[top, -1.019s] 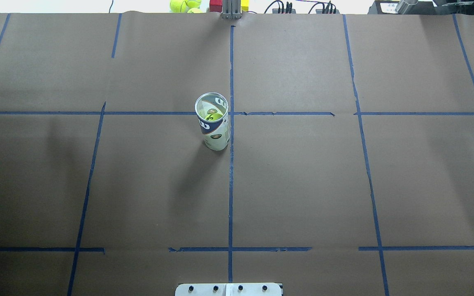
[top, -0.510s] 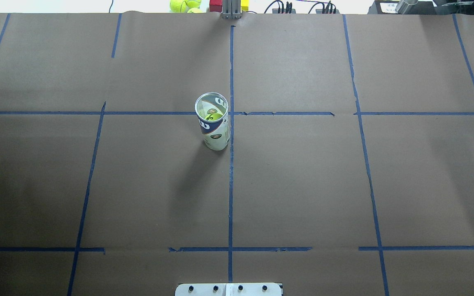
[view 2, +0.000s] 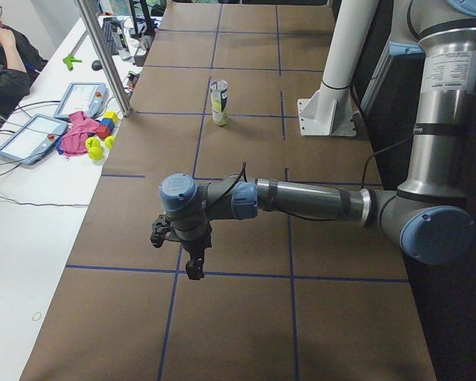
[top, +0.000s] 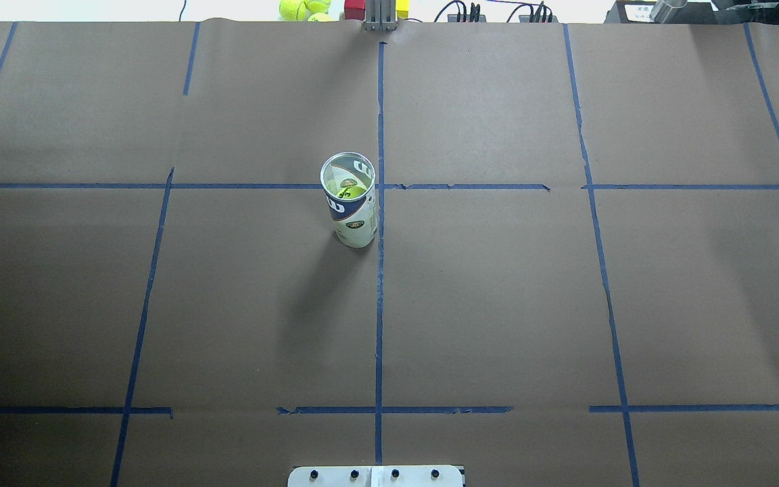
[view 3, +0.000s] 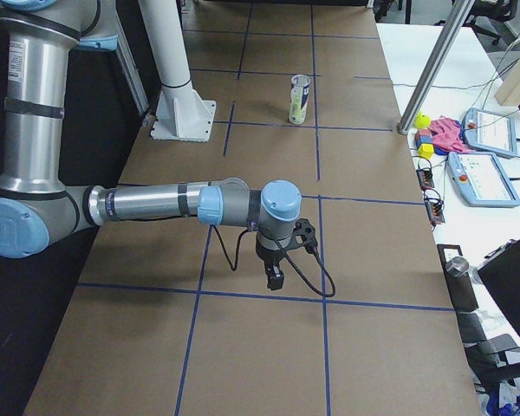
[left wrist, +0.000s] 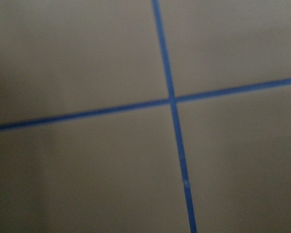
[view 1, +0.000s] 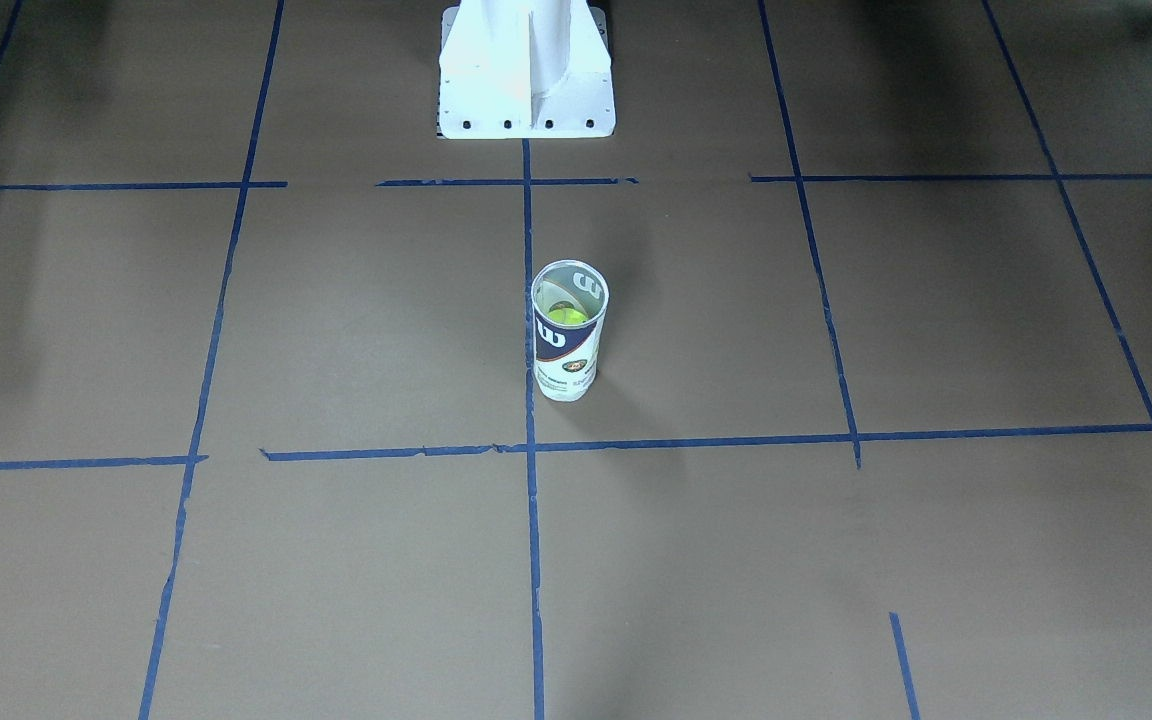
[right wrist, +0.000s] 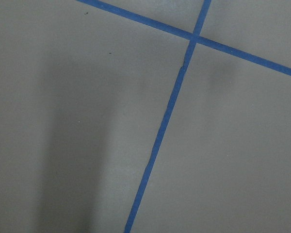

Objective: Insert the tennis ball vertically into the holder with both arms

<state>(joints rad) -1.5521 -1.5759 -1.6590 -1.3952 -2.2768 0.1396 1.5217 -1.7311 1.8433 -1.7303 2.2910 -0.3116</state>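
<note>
One yellow-green tennis ball [view 1: 568, 316] sits inside the upright holder [view 1: 568, 350] near the middle of the bench [view 1: 836, 560] in the front-facing view, with no arm in sight. Overhead, the holder stands just beside the centre tape line [top: 379, 304]. From the left end, the left tool [view 2: 192, 266] hangs over the bench, well apart from the holder. From the right end, the right tool [view 3: 275, 279] does likewise. How far open either is, I cannot tell. Wrist views show only bench and tape. Insertion looks done; another ball would need fetching first.
</note>
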